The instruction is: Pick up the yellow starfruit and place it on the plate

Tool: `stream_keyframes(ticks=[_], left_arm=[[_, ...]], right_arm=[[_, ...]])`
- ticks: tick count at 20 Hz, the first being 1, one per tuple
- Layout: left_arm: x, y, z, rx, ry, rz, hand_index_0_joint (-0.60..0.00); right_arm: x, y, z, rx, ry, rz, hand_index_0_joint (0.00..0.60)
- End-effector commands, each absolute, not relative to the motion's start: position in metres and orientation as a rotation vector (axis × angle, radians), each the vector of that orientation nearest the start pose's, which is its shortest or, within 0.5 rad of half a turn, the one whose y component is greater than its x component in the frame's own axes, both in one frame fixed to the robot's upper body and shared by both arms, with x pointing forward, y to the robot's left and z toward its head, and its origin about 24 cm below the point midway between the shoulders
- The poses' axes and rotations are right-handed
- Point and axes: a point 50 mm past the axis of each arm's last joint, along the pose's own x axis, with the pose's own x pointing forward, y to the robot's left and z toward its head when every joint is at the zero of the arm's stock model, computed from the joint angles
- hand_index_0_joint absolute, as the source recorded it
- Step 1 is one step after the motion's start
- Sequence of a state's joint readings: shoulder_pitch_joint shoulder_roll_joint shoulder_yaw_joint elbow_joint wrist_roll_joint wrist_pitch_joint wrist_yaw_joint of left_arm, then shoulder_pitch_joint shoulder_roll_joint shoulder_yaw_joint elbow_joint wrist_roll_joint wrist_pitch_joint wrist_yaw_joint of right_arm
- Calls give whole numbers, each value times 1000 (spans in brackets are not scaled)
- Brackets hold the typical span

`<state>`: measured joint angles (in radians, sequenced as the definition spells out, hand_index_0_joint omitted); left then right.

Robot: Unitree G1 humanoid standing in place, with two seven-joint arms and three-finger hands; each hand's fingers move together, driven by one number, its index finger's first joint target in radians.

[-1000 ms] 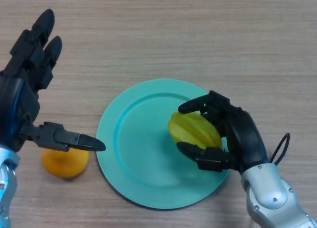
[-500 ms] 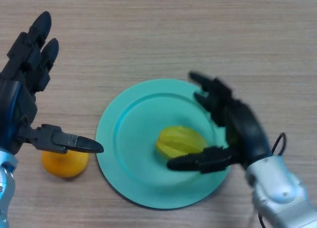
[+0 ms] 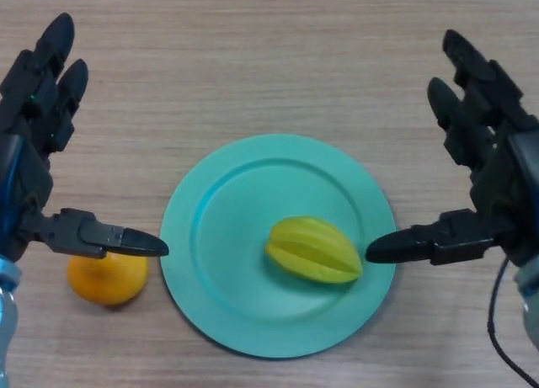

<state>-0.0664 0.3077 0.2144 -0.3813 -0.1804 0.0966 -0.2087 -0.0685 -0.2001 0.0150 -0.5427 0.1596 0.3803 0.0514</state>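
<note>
Head view, looking down on a light wood-grain tabletop (image 3: 278,51). A round teal plate (image 3: 219,236) sits near the front edge, about midway across. The yellow starfruit (image 3: 314,250) lies on its side inside the plate, right of the plate's centre, resting free with nothing touching it, so the placing step looks done.

The right hand (image 3: 493,178) hovers by the right edge, fingers (image 3: 467,93) straight and spread and the thumb pointing toward the plate's rim, close to the fruit but apart from it. It holds nothing, a pose that fits a release.

The left hand (image 3: 29,152) is idle by the left edge, fingers straight and apart, thumb reaching over an orange fruit (image 3: 107,277) that rests on the tabletop just beside the plate.
</note>
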Motion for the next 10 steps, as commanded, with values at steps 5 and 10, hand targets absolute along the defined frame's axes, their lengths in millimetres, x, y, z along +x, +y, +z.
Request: stream_keyframes(ticks=[5,10], left_arm=[[242,210,184,209,-541,-116,0],[248,208,182,230,-510,-119,0]], right_arm=[[229,-170,178,-104,-398,139,0],[229,-173,181,-130,-427,113,0]])
